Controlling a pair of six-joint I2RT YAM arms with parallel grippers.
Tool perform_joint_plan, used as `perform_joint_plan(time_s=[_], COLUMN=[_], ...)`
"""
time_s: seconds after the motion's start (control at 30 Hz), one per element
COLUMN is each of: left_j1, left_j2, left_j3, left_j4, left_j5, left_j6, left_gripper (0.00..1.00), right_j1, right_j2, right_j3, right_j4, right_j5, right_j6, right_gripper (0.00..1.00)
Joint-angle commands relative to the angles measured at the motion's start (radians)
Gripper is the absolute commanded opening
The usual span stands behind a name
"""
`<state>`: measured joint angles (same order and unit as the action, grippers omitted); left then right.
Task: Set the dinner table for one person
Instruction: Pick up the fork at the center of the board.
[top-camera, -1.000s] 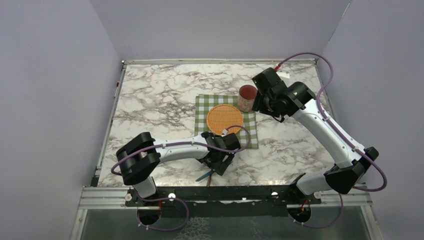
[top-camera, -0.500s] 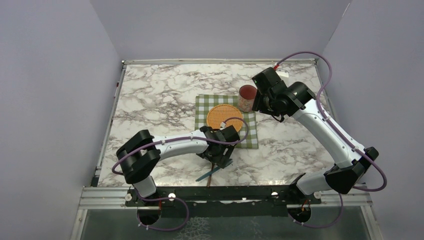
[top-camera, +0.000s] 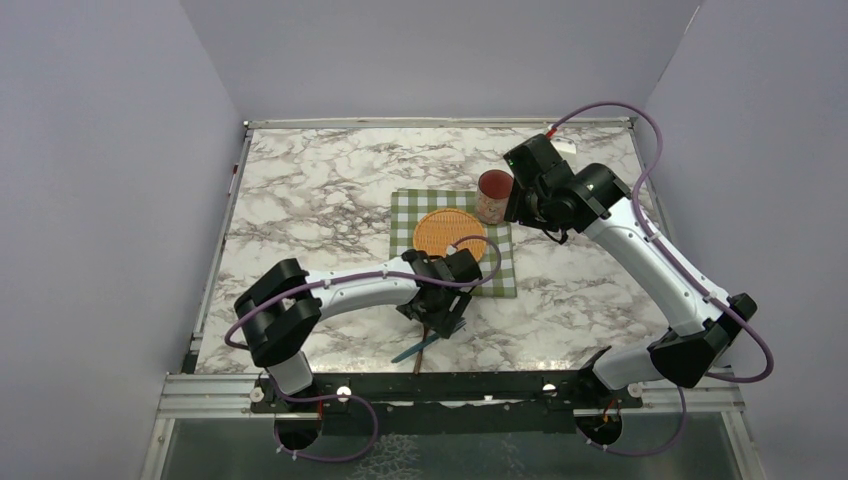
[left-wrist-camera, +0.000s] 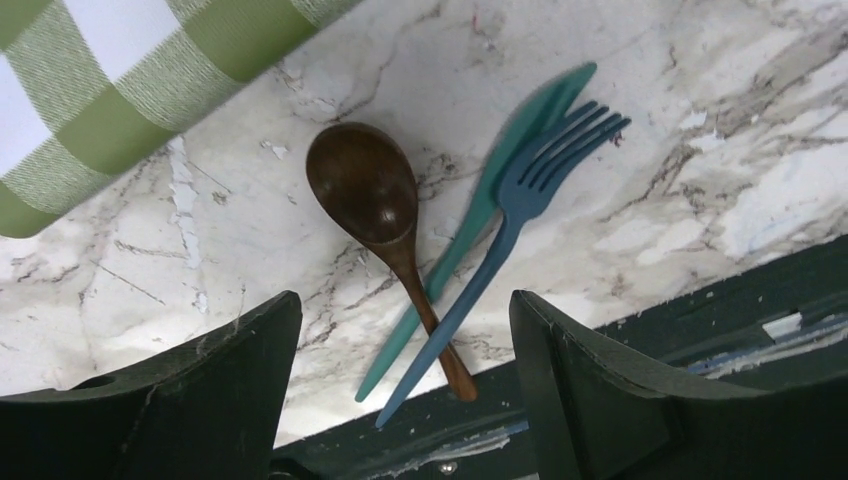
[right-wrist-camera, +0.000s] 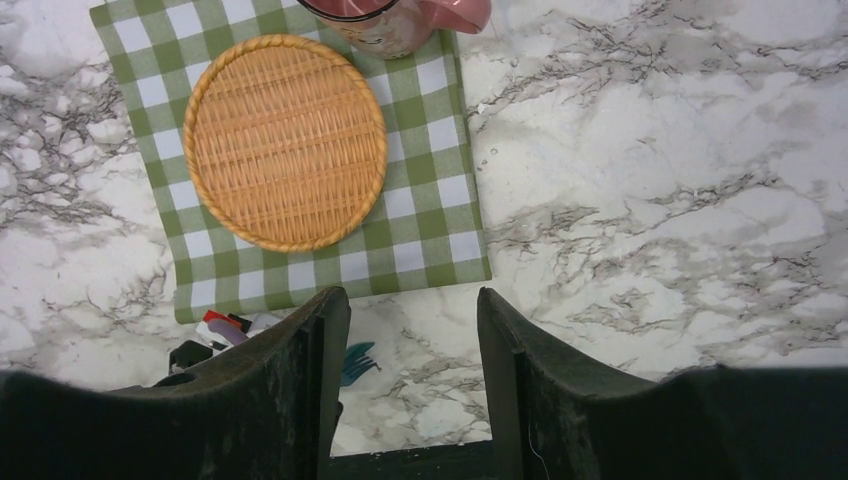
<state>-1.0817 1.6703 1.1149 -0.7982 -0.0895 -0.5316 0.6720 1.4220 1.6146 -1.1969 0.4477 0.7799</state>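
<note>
The dinner table (top-camera: 320, 200) is white marble with grey veins. A green-and-white checked cloth (top-camera: 505, 265) lies on it with an orange wicker plate (top-camera: 448, 232) and a pink cup (top-camera: 493, 195) on top. A brown wooden spoon (left-wrist-camera: 365, 190), a teal knife (left-wrist-camera: 500, 160) and a blue fork (left-wrist-camera: 545, 170) lie crossed at the table's near edge (top-camera: 425, 345). My left gripper (top-camera: 440, 322) hovers open just above them, its jaws (left-wrist-camera: 402, 300) astride the handles, touching nothing. My right gripper (top-camera: 515, 205) is open and empty, raised beside the cup, apart from it (right-wrist-camera: 412, 295).
The black metal frame (top-camera: 500, 385) runs right under the utensil handles. In the right wrist view the plate (right-wrist-camera: 285, 140) and the cup (right-wrist-camera: 385, 20) sit on the cloth (right-wrist-camera: 440, 200), with bare marble (right-wrist-camera: 650, 150) to the right. Purple walls close in three sides.
My left gripper has shifted slightly toward the cloth, and its wrist now covers the plate's near rim. The utensils and the right arm have not moved.
</note>
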Motion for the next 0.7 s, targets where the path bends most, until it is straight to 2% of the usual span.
perform_joint_plan(time_s=[0.0,0.13,0.23,0.3,0.67], left_j1=[-0.001,-0.005,-0.016,-0.034,-0.096], left_j2=[-0.056,-0.086,-0.074,-0.071,-0.001], left_j3=[0.010,-0.013,-0.003,0.007,0.024], left_j4=[-0.054,-0.084,-0.120,-0.125,-0.125], left_j5=[0.110,0.118,0.097,0.101,0.106], left_j6=[0.055,0.101,0.131,0.144,0.168], left_gripper=[0.78,0.75,0.65,0.62,0.62], right_j1=[-0.006,-0.010,-0.010,-0.012,-0.014], right_j2=[0.017,0.020,0.018,0.016,-0.009], right_j3=[0.008,0.010,0.007,0.005,-0.022], right_j4=[0.029,0.034,0.037,0.037,0.037], right_j5=[0.023,0.023,0.023,0.023,0.028], right_j6=[-0.022,-0.031,-0.033,-0.032,-0.018], right_gripper=[0.54,0.54,0.54,0.54,0.53])
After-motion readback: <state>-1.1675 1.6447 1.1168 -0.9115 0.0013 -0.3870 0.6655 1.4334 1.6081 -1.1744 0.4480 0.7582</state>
